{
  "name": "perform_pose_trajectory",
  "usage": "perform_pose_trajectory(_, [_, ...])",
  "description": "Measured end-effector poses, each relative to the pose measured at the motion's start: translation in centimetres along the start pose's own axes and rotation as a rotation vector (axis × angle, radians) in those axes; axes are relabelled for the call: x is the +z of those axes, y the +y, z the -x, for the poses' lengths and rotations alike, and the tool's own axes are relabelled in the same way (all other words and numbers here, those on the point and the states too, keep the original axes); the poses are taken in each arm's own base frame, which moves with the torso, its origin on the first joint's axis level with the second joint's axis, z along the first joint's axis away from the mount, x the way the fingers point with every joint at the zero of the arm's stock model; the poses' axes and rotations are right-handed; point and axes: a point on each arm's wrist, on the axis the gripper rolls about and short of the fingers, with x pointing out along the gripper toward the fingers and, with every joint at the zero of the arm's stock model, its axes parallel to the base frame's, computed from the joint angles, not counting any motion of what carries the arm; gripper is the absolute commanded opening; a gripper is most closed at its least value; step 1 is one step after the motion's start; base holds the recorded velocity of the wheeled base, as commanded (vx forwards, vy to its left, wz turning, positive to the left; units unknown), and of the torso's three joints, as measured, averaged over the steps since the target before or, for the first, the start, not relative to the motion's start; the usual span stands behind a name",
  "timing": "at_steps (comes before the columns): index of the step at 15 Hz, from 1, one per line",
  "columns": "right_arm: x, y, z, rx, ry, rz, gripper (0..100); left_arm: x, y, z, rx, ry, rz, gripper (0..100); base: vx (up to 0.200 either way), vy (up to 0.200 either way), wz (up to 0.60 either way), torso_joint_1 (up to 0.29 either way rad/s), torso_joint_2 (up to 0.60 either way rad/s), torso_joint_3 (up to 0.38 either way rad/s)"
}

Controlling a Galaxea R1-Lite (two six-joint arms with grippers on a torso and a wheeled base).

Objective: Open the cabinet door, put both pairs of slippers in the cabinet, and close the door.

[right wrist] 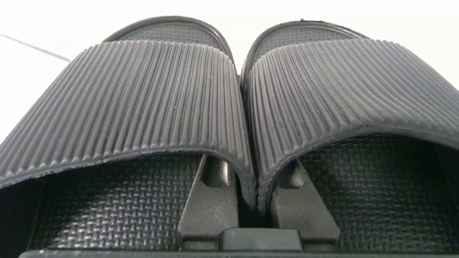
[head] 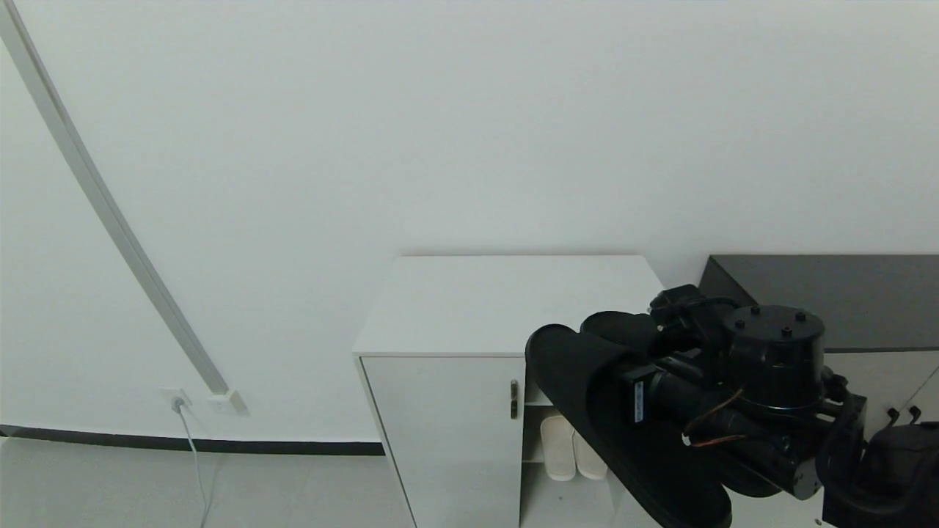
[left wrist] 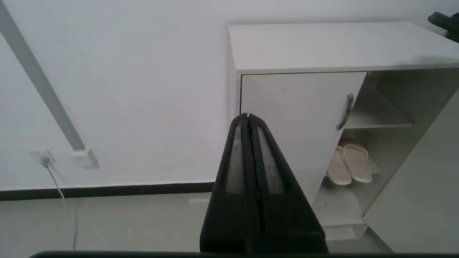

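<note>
The right gripper (right wrist: 252,204) pinches the black slippers (right wrist: 165,93) by their inner edges, so both travel as one, in front of the open cabinet (head: 499,301). The white slippers (head: 572,449) sit inside. The left gripper (left wrist: 248,150) is closed, empty.

Even, soft light washes the plain white wall (head: 469,125) before me; the grey wall conduit (head: 110,213) bows near the edge.

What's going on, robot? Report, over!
Right hand clamps the black slippers. Left hand shut, empty. White slippers already inside the open cabinet. Opening looks clear.
</note>
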Motion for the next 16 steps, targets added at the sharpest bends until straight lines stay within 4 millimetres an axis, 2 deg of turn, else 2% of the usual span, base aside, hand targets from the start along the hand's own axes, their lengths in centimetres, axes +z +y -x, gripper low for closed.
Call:
perform_pose_trajectory(1, [-0.01,0.05,0.01,0.001,0.000,0.000,0,0.00,0.00,0.00,0.000,0.000,0.000,0,0.000,0.000,0.00,0.000,0.00,0.000])
perform_pose_trajectory(7, [-0.07,0.08,-0.03,-0.002,0.003,0.002,0,-0.01,0.00,0.00,0.000,0.001,-0.001,0,0.000,-0.200,0.00,0.002,0.00,0.005])
perform_pose_trajectory(16, [-0.12,0.31,0.05,0.006,0.004,0.004,0,0.00,0.00,0.00,0.000,0.000,0.000,0,0.000,0.000,0.00,0.000,0.00,0.000])
